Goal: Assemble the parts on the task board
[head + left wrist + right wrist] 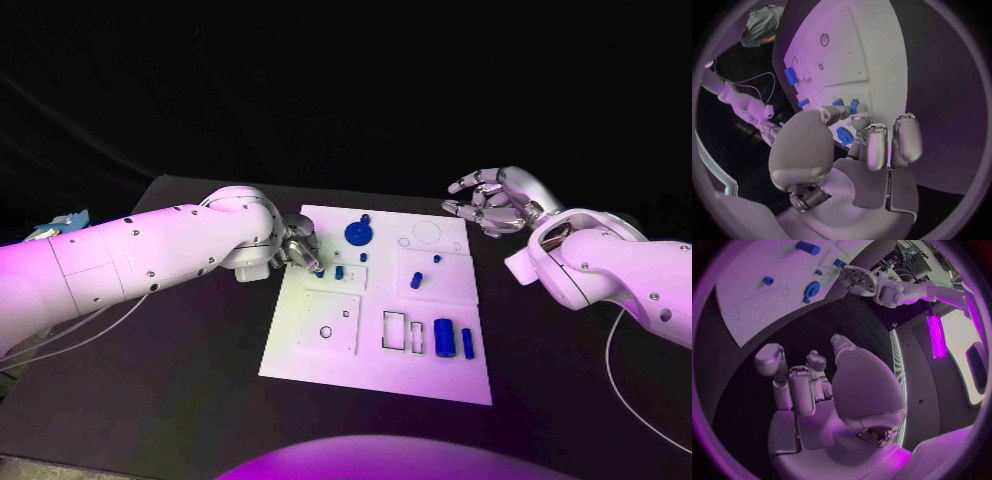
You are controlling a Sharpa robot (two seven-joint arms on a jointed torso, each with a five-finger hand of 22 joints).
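Board: the white rectangular task board [378, 340] is lying mid-tabletop, its small blue plastic parts spread over it.

Left hand: our silver left hand [299, 250] is reaching over the board's nine o'clock edge, fingers [877, 145] curled down near a small blue peg [339, 271]; we cannot tell whether they are gripping it.

Right hand: our silver right hand [490, 204] is hovering off the board's two o'clock corner, fingers apart, holding nothing.

Other parts: a round blue disc [358, 235] near twelve o'clock, two blue cylinders [454, 341] toward five o'clock.

Doing it well: we are judging this a pick or seating; keeping the peg upright and lowering slowly should help.

Risk: nudging neighbouring pieces.
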